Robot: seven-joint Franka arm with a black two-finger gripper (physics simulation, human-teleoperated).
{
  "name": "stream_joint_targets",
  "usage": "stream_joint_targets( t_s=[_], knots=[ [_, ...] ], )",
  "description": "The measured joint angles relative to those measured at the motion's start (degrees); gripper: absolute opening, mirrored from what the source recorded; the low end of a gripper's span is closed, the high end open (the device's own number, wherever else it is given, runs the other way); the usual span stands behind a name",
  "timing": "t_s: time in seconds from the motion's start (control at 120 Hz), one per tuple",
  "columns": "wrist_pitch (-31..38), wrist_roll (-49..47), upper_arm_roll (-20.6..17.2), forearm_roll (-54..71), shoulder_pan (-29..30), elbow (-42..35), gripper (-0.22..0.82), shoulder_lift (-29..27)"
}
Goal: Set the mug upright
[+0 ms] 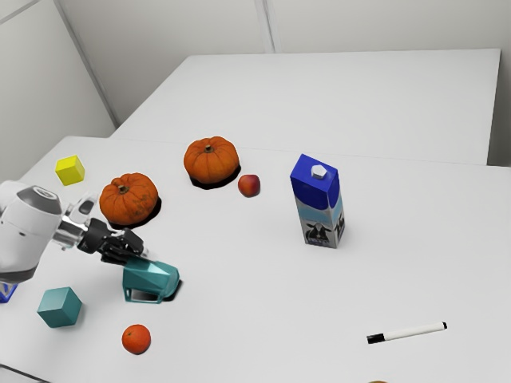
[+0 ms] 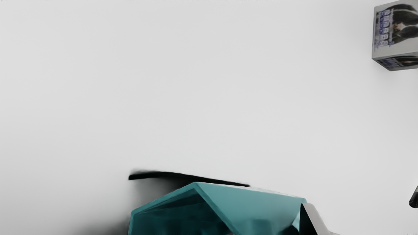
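I'm holding the gripper (image 1: pixel 137 255) at the teal mug (image 1: pixel 156 276), which is lying on its side near the orange (image 1: pixel 136 339); I'm not managing to tell its opening or whether it's gripping anything.

Bright, even light, soft grey shading, narrow black shadow beside teal mug (image 2: pixel 251 205)

The teal mug (image 1: pixel 152 275) looked like smooth plastic with a faint gloss. The milk carton (image 1: pixel 319 207) resembled smooth printed card, and the tabletop (image 1: pixel 247 303) looked matt. The arm's white shell (image 1: pixel 22 231) looked smooth, its wrist section (image 1: pixel 71 232) like shiny metal.
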Motion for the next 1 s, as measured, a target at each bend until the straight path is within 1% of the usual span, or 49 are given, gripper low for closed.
stream_joint_targets(
  t_s=[0.1,0.3,0.5,0.625,0.683,0.833,1.0],
  knots=[
    [0.17,0.59,0.00,0.15,-0.05,0.07,-0.06,-0.65],
    [0.33,1.61,-0.25,0.16,-0.50,0.43,-0.14,-2.50],
    [0.47,2.17,-0.81,0.31,-1.52,1.29,-0.16,-4.70],
    [0.60,2.12,-1.11,0.80,-3.11,2.74,-0.17,-5.28],
    [0.68,1.63,-2.11,2.08,-3.53,3.61,-0.17,-5.63],
    [0.28,-2.08,-6.29,9.40,-3.75,6.81,-0.17,-6.45],
    [-4.19,-9.96,-9.34,21.20,-4.43,12.38,-0.18,-7.13]
  ],
)
